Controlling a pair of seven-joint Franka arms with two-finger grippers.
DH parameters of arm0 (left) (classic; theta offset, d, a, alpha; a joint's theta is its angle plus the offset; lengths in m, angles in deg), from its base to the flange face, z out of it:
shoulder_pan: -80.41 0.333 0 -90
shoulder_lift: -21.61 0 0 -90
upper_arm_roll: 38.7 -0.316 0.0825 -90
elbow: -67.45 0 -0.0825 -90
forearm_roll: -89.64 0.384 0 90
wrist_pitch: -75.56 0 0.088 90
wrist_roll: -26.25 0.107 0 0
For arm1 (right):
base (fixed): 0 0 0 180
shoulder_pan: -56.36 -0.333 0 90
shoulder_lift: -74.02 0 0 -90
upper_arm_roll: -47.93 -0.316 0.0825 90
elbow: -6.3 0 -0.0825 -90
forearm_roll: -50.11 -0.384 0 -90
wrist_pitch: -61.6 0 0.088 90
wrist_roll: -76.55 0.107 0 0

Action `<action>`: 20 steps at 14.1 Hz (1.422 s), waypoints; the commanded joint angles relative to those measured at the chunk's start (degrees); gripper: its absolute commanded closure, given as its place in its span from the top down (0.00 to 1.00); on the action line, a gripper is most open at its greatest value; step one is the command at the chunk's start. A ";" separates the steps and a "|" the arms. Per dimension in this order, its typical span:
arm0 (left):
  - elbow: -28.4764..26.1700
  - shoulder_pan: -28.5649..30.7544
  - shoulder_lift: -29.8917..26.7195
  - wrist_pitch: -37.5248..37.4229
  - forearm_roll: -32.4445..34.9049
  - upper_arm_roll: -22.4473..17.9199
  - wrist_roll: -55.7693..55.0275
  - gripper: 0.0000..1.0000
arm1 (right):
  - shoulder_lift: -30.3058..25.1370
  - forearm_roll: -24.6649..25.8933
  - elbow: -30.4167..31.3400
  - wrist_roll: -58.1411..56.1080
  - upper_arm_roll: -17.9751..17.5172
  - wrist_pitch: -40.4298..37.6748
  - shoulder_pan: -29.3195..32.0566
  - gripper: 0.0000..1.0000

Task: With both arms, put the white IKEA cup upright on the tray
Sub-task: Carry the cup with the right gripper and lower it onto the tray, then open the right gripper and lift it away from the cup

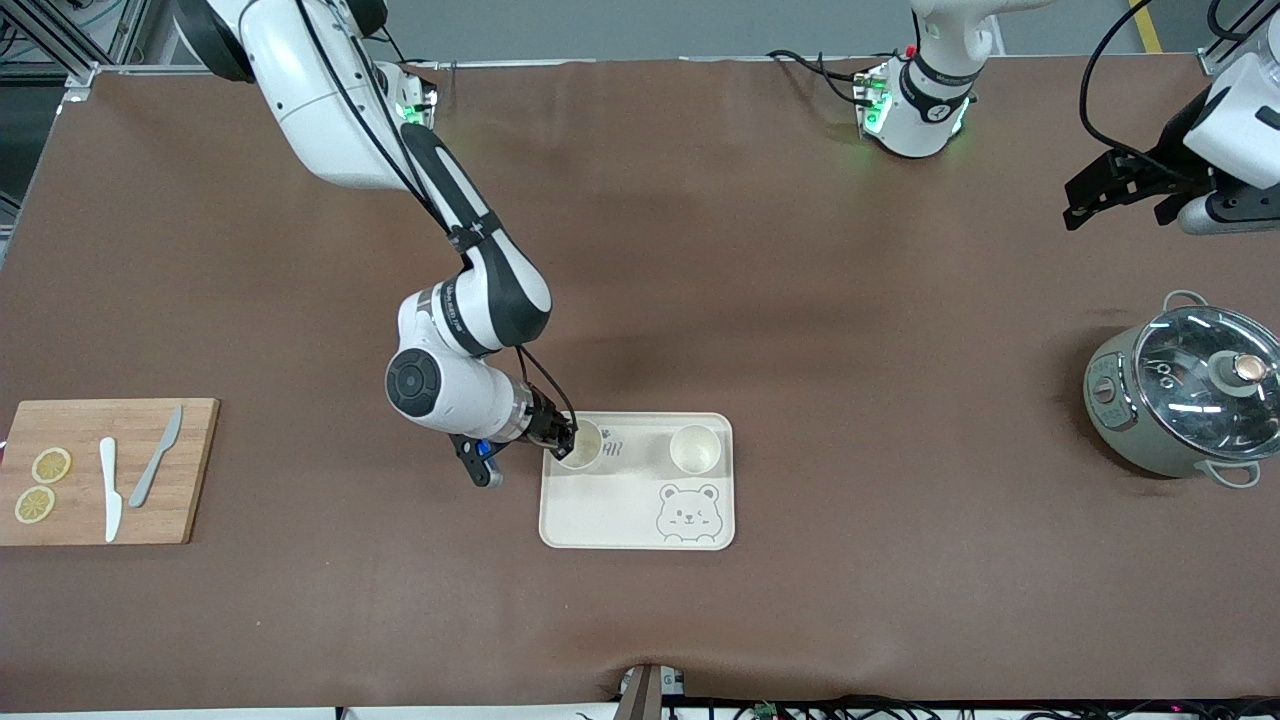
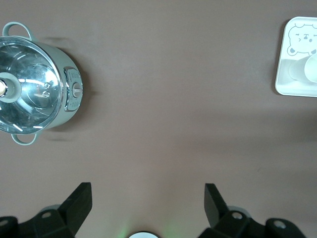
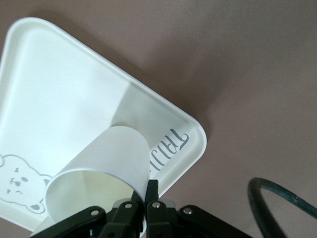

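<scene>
The tabletop carries the tray near its middle, and two white cups stand upright on the tray's edge farthest from the front camera. The cup toward the right arm's end is pinched at its rim by the right claw, fingers narrowed on the wall; the second cup stands free beside it.

The step in hand is judged to be the release. The cup should be felt seated flat on the tray before the fingers are parted, and the claw should then be drawn straight up, so that the rim is not dragged and the cup tipped (it stands close to the tray's raised lip).

The rim pinch is shown closest in the right wrist view, one finger inside the cup and one outside. The left wrist view shows the left claw spread wide and empty; it waits over bare tabletop near a lidded pot.
</scene>
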 commanded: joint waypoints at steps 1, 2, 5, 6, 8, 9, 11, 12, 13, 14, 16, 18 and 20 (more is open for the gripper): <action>-0.28 0.61 -0.37 -0.13 -0.76 0.22 -0.42 1.00 | 1.70 -1.25 -1.95 1.01 0.57 -0.27 -0.54 0.00; -0.28 0.61 -0.37 -0.22 -0.76 0.22 -0.42 1.00 | 1.96 -1.25 -1.95 1.01 0.57 -0.27 -0.54 0.00; -0.28 0.70 -0.46 -0.31 -0.76 0.13 -0.42 1.00 | 2.14 -1.17 -1.95 0.83 0.57 -0.44 -0.37 0.85; -0.28 0.70 -0.46 -0.40 -0.85 0.13 -0.59 1.00 | 1.88 -0.38 -2.03 0.83 0.74 -0.53 -0.54 1.00; -0.28 0.79 -0.63 -1.10 -0.76 0.04 -0.50 1.00 | 1.44 -0.29 -2.64 0.39 0.83 -1.14 -0.63 1.00; -0.28 0.79 -0.81 -1.19 -0.76 -0.13 -0.33 1.00 | 0.92 -0.29 -3.61 0.13 0.83 -1.58 -0.02 1.00; -0.19 0.79 -1.07 -1.19 -0.76 -0.40 0.37 1.00 | 0.38 -0.29 -5.10 0.22 1.10 -6.04 0.34 1.00; -0.10 0.87 -1.07 -1.19 -0.76 -0.57 0.55 1.00 | 0.12 -0.11 -6.59 0.13 1.79 -9.20 0.51 1.00; 0.07 0.96 -1.07 -1.54 -0.85 -0.57 0.72 1.00 | -0.14 0.24 -8.69 0.13 2.76 -12.54 0.77 1.00; 0.16 0.88 -1.16 -2.15 -0.85 -0.49 0.55 1.00 | -0.23 0.50 -11.15 0.22 3.64 -17.45 0.95 1.00; 0.16 0.87 -1.16 -2.15 -0.85 -0.48 0.64 1.00 | -0.23 0.42 -16.86 0.39 5.92 -27.38 2.61 1.00; 0.16 0.87 -1.16 -2.24 -0.85 -0.48 0.64 1.00 | -1.28 3.74 -22.31 -0.13 9.26 -33.30 3.23 1.00; 1.12 0.87 -0.81 -2.24 -0.76 -0.48 0.72 1.00 | -3.91 3.93 -23.39 -0.22 9.62 -36.29 6.21 1.00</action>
